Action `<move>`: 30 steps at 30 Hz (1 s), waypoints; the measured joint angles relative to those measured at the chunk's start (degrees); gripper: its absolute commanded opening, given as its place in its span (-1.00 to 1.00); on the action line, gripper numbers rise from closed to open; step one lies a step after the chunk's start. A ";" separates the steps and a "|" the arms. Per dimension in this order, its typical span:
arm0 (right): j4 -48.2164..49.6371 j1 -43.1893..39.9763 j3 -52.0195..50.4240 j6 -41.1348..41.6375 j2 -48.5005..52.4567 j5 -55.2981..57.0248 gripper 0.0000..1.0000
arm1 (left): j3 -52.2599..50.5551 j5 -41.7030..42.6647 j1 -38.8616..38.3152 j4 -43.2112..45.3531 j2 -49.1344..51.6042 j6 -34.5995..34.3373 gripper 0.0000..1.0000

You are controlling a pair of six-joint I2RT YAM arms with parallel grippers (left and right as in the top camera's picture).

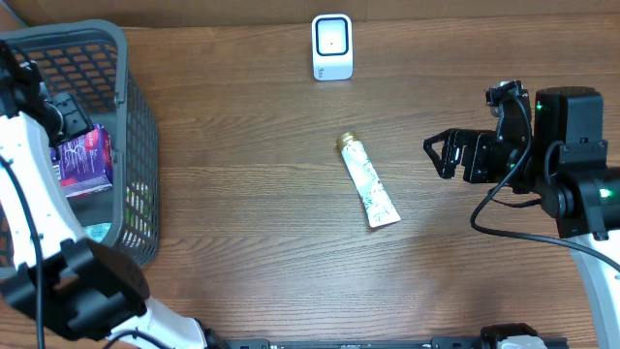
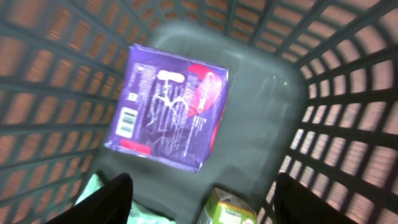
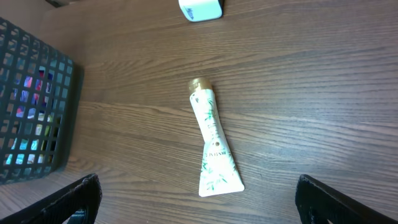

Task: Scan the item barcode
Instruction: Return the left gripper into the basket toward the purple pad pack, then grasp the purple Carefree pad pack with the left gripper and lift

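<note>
Barcode point(image 2: 126, 121) shows on purple packet point(image 2: 168, 106); lettering blurred.

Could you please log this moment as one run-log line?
left end effector: open, above purple plastic packet in grey mesh basket | right end effector: open, empty, apart from white-green tube on wooden table

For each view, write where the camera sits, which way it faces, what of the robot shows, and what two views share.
Overhead: above the table, facing down on basket, tube, scanner; left arm and right arm show.
Left wrist: at the basket, facing down onto a purple packet; left fingers show.
Right wrist: above the table, facing the tube; right fingers show.
Shared: the tube, overhead and right wrist.
</note>
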 measured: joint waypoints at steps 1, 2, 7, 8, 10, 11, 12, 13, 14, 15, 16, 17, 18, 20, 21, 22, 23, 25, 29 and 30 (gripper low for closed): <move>-0.09 0.02 0.00 0.00 0.07 0.00 1.00 | 0.00 -0.13 -0.26 0.13 1.11 0.17 0.29; -0.13 0.00 0.00 0.02 0.13 0.02 1.00 | 0.00 -0.39 -0.39 0.17 1.95 0.22 0.30; -0.87 0.00 0.00 -0.02 0.57 0.02 1.00 | 0.00 -2.19 -1.33 0.66 6.05 0.57 0.46; -1.05 0.00 0.00 0.00 0.68 0.00 1.00 | 0.00 -2.43 -1.44 0.79 6.71 0.66 0.55; -1.18 0.02 0.00 0.00 1.05 0.02 1.00 | 0.00 -3.26 -1.64 1.05 8.39 1.18 0.92; -1.16 0.02 0.00 0.02 1.25 0.02 1.00 | 0.00 -3.76 -1.84 1.05 9.38 1.11 1.00; -1.22 0.00 0.00 -0.02 1.51 0.02 1.00 | 0.00 -4.35 -1.88 1.05 10.19 1.05 1.00; -1.40 0.02 0.00 0.00 1.86 0.02 1.00 | 0.00 -4.87 -1.88 1.09 10.97 0.74 1.00; -1.53 0.02 0.00 0.02 2.19 0.02 1.00 | 0.00 -5.42 -1.88 1.22 11.87 0.52 1.00; -1.62 0.00 0.00 0.00 2.51 0.00 1.00 | 0.00 -5.81 -1.88 1.36 12.66 0.39 0.99; -1.57 0.00 0.00 0.02 2.95 0.00 1.00 | 0.00 -6.16 -1.86 1.44 13.55 0.33 1.00; -1.60 0.00 0.00 0.02 3.32 0.00 1.00 | 0.00 -6.45 -1.86 1.49 14.21 0.33 1.00; -1.66 0.02 0.00 0.00 3.72 0.00 1.00 | 0.00 -6.73 -1.86 1.55 15.13 0.33 0.99; -1.75 0.00 0.00 0.02 4.42 0.02 1.00 | 0.00 -7.10 -1.86 2.27 16.52 0.35 1.00; -1.75 0.00 0.00 0.00 4.66 0.02 1.00 | 0.00 -7.13 -1.86 2.78 17.07 0.37 1.00; -1.75 0.02 0.00 0.02 4.90 0.00 1.00 | -0.02 -7.17 -1.88 3.52 17.59 0.42 1.00; -1.73 0.00 0.00 0.02 5.05 0.00 1.00 | -0.04 -7.37 -2.05 4.31 17.90 0.48 1.00; -1.75 0.00 0.00 0.00 5.14 0.00 1.00 | -0.07 -7.98 -2.32 5.77 18.25 0.59 1.00; -1.73 0.02 0.00 0.02 5.14 0.00 1.00 | -0.09 -10.01 -3.17 9.14 18.29 0.61 1.00; -1.68 0.00 0.00 0.00 5.14 0.00 1.00 | -0.09 -10.54 -3.37 9.44 18.29 0.61 0.99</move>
